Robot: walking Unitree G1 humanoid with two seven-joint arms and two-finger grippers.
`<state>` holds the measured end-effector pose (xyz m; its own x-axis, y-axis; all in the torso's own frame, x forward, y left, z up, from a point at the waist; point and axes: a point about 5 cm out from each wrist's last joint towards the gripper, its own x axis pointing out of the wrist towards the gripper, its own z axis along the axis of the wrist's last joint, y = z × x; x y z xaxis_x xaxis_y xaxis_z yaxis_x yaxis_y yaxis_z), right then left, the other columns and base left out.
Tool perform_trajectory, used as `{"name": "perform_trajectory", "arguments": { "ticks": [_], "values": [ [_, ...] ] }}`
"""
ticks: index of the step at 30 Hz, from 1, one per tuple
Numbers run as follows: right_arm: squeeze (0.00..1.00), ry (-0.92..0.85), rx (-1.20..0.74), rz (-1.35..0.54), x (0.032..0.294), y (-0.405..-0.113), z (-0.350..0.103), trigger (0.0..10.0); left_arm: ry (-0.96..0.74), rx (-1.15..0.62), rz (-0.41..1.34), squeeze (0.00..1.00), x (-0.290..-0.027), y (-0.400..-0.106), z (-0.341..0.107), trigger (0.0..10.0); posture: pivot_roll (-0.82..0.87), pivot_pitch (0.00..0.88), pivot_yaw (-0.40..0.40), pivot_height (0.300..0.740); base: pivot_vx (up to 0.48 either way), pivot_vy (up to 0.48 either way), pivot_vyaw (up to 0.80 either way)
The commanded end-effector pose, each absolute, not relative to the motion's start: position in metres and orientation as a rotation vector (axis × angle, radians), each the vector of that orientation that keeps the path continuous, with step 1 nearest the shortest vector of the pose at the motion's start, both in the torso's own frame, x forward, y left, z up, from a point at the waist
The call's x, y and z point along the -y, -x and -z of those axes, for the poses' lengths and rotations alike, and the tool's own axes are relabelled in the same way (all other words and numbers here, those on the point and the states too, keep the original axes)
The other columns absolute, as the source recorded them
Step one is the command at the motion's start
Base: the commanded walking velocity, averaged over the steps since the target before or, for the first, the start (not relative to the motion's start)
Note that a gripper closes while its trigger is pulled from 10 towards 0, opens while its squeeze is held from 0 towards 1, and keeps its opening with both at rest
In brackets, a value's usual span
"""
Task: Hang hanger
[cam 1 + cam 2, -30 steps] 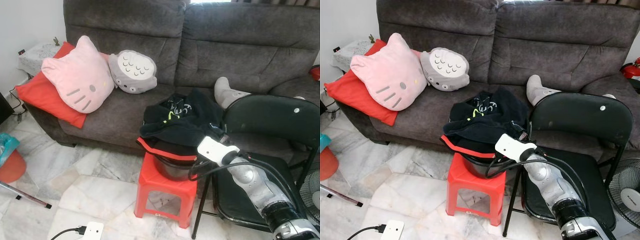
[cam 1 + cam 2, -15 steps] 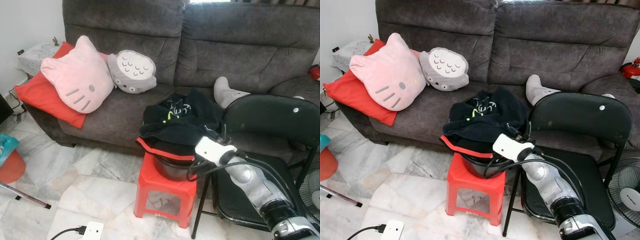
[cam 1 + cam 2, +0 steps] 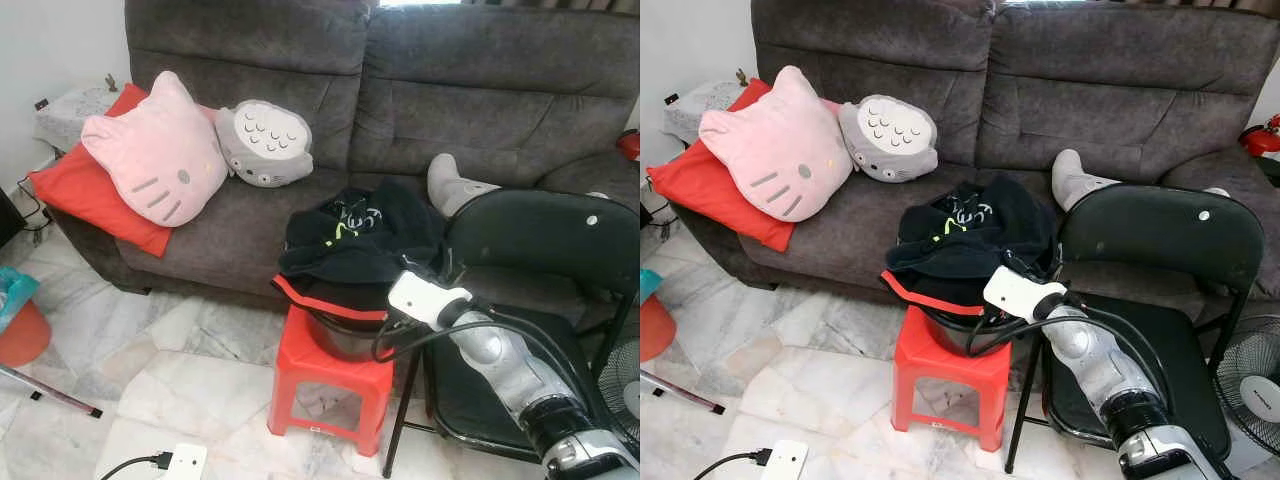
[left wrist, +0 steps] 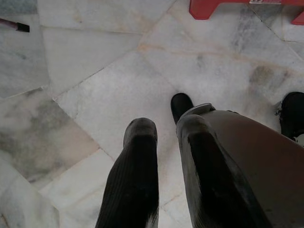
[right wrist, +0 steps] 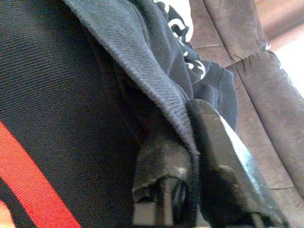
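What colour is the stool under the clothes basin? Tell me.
Red stool, clearest in the left eye view.
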<state>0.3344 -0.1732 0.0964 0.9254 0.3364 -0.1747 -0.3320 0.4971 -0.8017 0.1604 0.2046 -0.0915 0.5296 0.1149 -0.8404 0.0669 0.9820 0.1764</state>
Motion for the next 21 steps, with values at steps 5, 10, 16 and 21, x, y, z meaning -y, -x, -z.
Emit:
{"name": "perform_trajectory", "arguments": {
  "ticks": [5, 10, 16, 21],
  "values": [
    [0.00, 0.903, 0.033, -0.262, 0.190, -0.347, -0.122, 0.0, -0.200, -1.032, -0.036, 0.00, -0.205, -0.156, 0.094, 10.0, -0.05, 0.000, -0.020, 0.740, 0.000, 0.000, 0.00],
    [0.00, 0.860, 0.095, -0.164, 0.200, -0.355, -0.152, 0.0, -0.201, -1.032, -0.032, 0.00, -0.205, -0.155, 0.094, 10.0, -0.05, 0.000, -0.019, 0.740, 0.000, 0.000, 0.00],
    [0.00, 0.760, 0.196, -0.136, 0.197, -0.363, -0.190, 4.5, -0.202, -1.032, -0.024, 0.00, -0.204, -0.155, 0.094, 10.0, -0.06, 0.000, -0.017, 0.740, 0.000, 0.000, 0.00],
    [0.00, 0.708, 0.265, -0.134, 0.193, -0.365, -0.214, 10.0, -0.200, -1.033, -0.023, 0.00, -0.204, -0.154, 0.094, 10.0, -0.05, 0.000, -0.018, 0.740, 0.000, 0.000, 0.00]
  ]
}}
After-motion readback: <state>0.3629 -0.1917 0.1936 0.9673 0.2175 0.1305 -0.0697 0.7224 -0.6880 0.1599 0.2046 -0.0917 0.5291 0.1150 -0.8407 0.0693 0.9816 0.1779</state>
